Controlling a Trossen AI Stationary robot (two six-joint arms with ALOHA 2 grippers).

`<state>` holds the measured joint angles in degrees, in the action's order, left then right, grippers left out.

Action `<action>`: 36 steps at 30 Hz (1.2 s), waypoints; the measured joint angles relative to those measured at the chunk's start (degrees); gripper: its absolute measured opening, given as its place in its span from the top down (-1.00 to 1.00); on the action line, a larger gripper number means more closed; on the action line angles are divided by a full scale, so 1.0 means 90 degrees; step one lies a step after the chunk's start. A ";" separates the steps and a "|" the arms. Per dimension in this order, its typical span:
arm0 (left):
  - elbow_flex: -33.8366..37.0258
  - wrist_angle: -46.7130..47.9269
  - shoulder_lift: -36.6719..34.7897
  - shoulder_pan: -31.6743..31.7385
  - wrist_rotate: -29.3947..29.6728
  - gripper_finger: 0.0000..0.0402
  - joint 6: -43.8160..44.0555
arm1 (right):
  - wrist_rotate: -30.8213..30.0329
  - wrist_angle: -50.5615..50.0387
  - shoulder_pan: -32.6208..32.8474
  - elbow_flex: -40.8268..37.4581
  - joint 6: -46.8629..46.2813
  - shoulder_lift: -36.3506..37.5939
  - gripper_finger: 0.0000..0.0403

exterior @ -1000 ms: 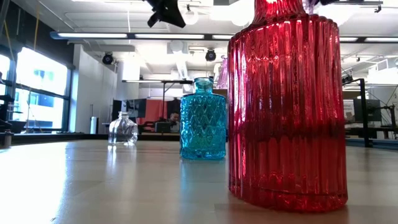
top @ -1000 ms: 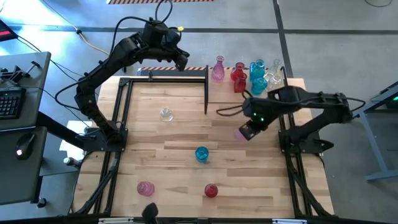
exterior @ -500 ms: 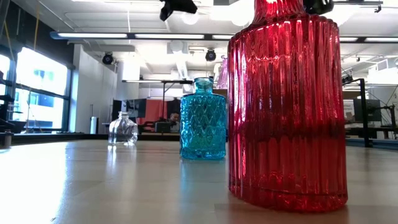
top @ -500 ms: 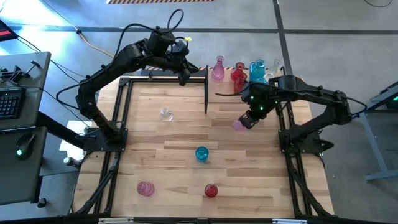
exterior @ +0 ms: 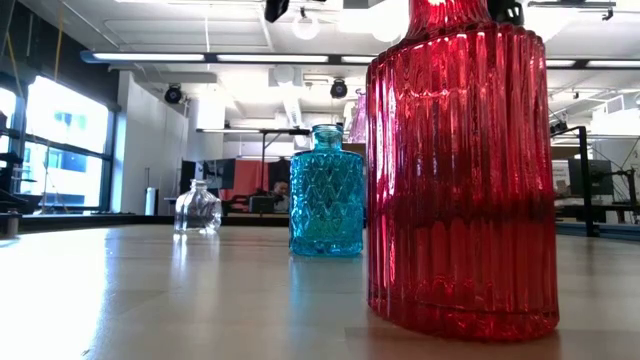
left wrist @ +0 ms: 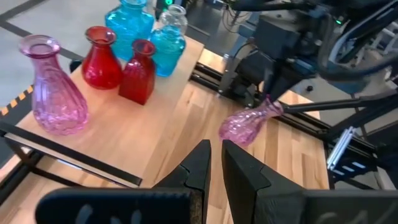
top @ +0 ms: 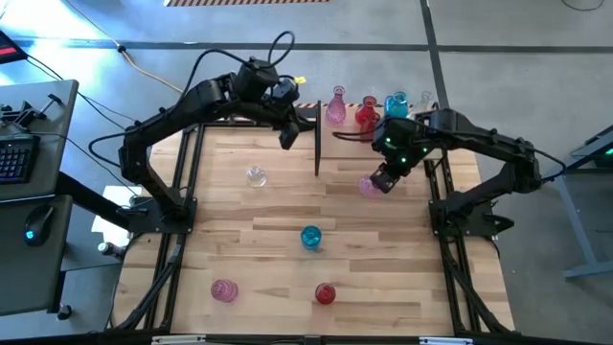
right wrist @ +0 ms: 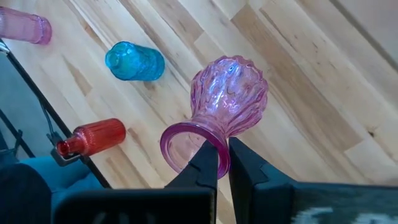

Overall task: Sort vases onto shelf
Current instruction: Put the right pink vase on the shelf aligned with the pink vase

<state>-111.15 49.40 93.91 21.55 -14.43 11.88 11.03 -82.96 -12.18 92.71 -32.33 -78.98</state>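
Shelf (top: pixel 445 129): six vases (top: pixel 369 113) are stood at the back. Right hand (top: pixel 381 180): a pink vase (top: pixel 368 187) is gripped by the rim, carried above the table (top: pixel 278 211) near the shelf. Left hand (top: pixel 287 137): nearly closed, nothing held. Four vases (top: pixel 310 237) are left on the table.

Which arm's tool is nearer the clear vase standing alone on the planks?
Left. The left tool hangs above the planks just beyond the clear vase, near the black bar. The right tool, holding a pink vase, is farther off across the bar.
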 joint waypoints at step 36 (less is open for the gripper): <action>-0.0002 0.0006 -0.0002 -0.0729 0.0339 -0.13 -0.0100 | 0.0166 -0.0002 -0.0142 -0.0005 0.0276 0.0000 1.00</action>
<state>-111.18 49.45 93.89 14.99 -11.38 10.98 12.52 -82.98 -13.45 92.66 -29.84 -78.98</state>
